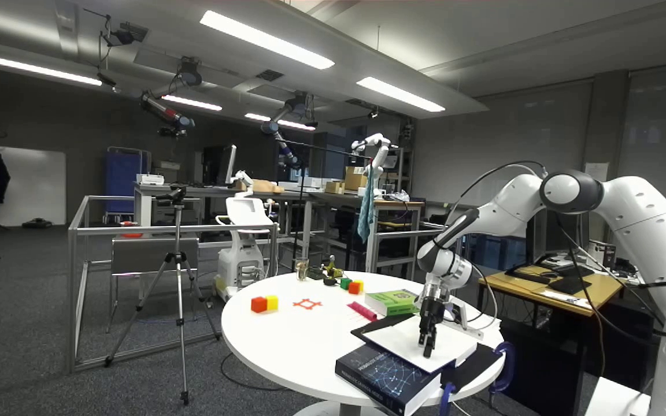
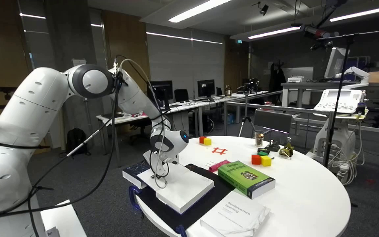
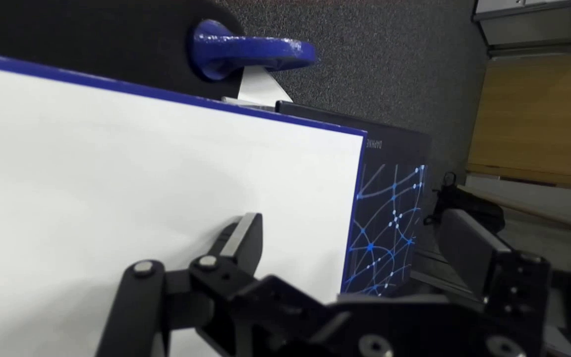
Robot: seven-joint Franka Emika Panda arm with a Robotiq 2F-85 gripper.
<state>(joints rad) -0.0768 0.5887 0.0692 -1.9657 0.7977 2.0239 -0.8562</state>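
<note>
An open book (image 1: pixel 393 340) with blank white pages and a blue cover edge lies on a black mat (image 2: pixel 206 194), also in both exterior views. Its far cover reaches over a dark blue book (image 1: pixel 388 375) patterned with light lines. My gripper (image 1: pixel 427 344) points down at the open book's white page. In the wrist view the gripper (image 3: pixel 357 235) is spread wide, nothing gripped. One finger (image 3: pixel 251 243) is over the page and casts a shadow; contact cannot be told. The opposite finger (image 3: pixel 469 248) appears past the dark book (image 3: pixel 384 233). The cover's edge runs between them.
A green book (image 2: pixel 242 176) and a white book (image 2: pixel 235 214) lie beside the mat. Blue clamps (image 3: pixel 251 52) grip the round table's (image 2: pixel 308 197) edge. Farther off are a pink roll (image 1: pixel 362 310), red cubes (image 1: pixel 258 304), yellow cubes (image 2: pixel 266 160), a red frame (image 1: pixel 307 303) and a glass (image 2: pixel 259 138).
</note>
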